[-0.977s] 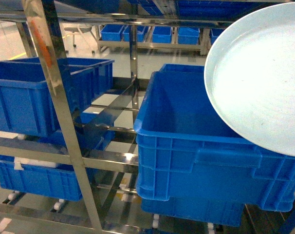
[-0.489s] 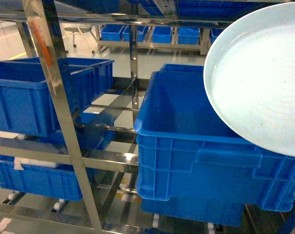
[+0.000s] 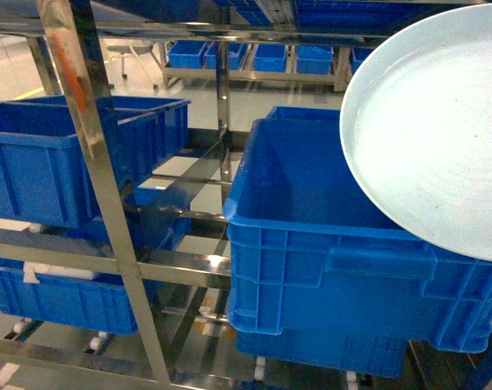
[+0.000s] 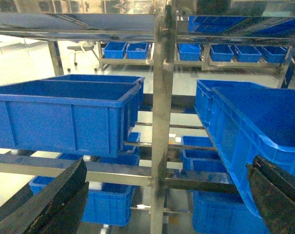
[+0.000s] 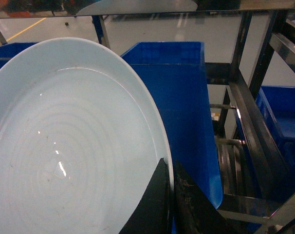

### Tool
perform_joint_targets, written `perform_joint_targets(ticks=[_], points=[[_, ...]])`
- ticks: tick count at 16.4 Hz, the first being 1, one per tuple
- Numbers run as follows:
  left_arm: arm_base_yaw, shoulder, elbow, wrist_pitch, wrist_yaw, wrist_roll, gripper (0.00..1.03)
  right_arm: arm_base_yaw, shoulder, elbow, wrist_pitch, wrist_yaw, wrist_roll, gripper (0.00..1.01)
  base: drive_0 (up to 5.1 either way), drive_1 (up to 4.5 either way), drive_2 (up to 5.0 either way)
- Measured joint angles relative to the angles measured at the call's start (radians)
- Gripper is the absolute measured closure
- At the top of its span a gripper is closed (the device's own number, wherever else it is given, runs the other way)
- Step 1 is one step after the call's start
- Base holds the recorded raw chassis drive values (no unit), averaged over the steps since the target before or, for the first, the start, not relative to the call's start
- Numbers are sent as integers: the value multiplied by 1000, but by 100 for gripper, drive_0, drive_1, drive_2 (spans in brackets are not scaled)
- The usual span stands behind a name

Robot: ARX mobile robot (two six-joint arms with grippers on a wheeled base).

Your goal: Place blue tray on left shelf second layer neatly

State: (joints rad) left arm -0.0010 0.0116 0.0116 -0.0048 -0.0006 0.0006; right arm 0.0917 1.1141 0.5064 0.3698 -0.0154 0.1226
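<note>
The white plate, smooth glossy oval w/ low rim, is held tilted above the deep ribbed blue crate, its hollow face toward the head camera. Right gripper jaws are clamped on its rim. Left gripper jaws stand wide apart, facing the left shelf of shiny steel.

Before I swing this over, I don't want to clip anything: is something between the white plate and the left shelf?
Yes. The white plate, pinched at its rim by the right gripper, hangs over a large blue crate. The steel upright post and the left shelf's own blue crates stand between.
</note>
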Motion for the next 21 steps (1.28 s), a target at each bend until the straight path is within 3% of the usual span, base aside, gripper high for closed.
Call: perform_joint_targets(ticks=[13,14,15,16,17,21], points=[[0,0,0,0,0,0,5,-2,0,1,-11,-6,5,99,0,0,0],[0,0,0,0,0,0,5,-30,15,21,-123,-100,88,99,0,0,0],[0,0,0,0,0,0,5,-75,140,84,-273,-270,305,99,0,0,0],[0,0,0,0,0,0,5,-86,368,228,-263,-309,433,99,0,0,0],[0,0,0,0,0,0,5,-85,544,350,-232,-287,470,99,0,0,0],[0,0,0,0,0,0,5,-85,570,380,-212,-274,480,99,0,0,0]])
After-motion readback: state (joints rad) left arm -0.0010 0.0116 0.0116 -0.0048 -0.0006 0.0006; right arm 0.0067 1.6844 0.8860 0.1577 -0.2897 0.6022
